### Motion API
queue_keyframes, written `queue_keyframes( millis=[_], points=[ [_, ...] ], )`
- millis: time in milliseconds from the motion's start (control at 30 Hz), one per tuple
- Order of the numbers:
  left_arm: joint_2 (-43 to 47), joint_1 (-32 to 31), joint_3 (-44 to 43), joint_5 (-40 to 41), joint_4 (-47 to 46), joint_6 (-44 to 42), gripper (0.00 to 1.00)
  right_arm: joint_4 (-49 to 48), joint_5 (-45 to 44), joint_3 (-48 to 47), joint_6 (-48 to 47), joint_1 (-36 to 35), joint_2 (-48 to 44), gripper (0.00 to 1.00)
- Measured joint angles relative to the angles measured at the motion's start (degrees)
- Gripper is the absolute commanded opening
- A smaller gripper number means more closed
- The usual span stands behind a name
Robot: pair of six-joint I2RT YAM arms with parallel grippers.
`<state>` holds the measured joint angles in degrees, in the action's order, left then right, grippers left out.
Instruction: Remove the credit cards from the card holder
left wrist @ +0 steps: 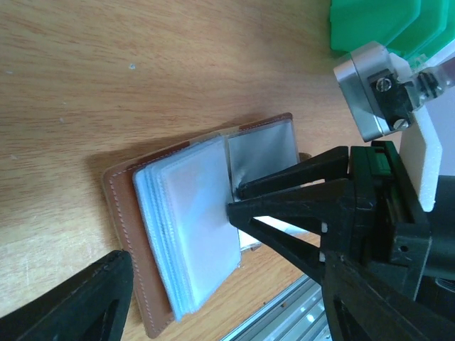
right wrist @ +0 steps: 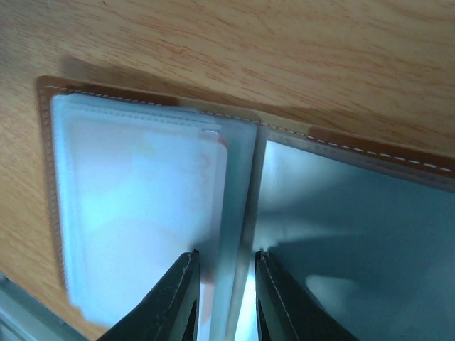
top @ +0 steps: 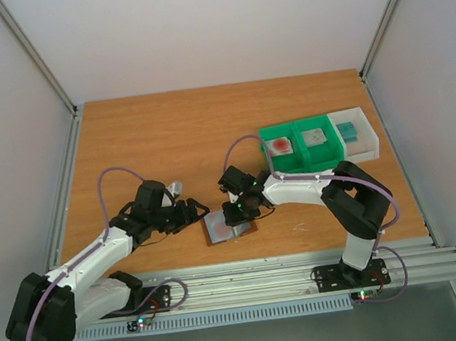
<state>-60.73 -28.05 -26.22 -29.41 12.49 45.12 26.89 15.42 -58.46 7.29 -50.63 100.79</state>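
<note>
While judging the step in hand, start from the card holder (top: pixel 229 232): spread open and flat on the worktop (top: pixel 166 136), toward the near edge, between the two arms. Seems midway through the emptying, going by three credit cards (top: pixel 281 145) already out at the far right, a pinkish one with a red blot and a grey one in the green bin (top: pixel 293 126), a teal one in the white bin (top: pixel 360 111). Also a reddish tint behind the clear sleeves (right wrist: pixel 135 213) on the holder's left half, likely one more card inside.

Right claw (top: pixel 234 216) down at the fold, tips narrow but not closed, astride the loose edge of a sleeve, gripping nothing as far as can be seen. Left claw (top: pixel 196 212) just left of the holder, wide and empty, apparently clear of the leather.

Next, by this reading: find the card's own edge at the sleeve mouth, close on card rather than plastic, draw it out along the pocket. Probably calls for the left claw pinning the cover to stop the holder lifting or sliding.

Hard to make out:
- number of filled sleeves, milky and blurred in both wrist views
- direction of the sleeve mouths
- the holder's far right corner, covered from above by the right claw
- the left claw's second finger, cut off in its own view
</note>
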Motion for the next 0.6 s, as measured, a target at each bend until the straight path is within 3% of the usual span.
queue_keyframes(
  millis=[300,600],
  points=[
    [-1.73,0.0,1.05,-0.94,-2.47,1.44,0.62,-8.61,2.1,3.87,1.9,0.0,0.61,0.02],
    [-6.38,0.0,1.29,-2.21,-6.47,2.51,0.56,-18.36,5.35,8.17,5.95,0.04,0.48,0.01]
  ],
)
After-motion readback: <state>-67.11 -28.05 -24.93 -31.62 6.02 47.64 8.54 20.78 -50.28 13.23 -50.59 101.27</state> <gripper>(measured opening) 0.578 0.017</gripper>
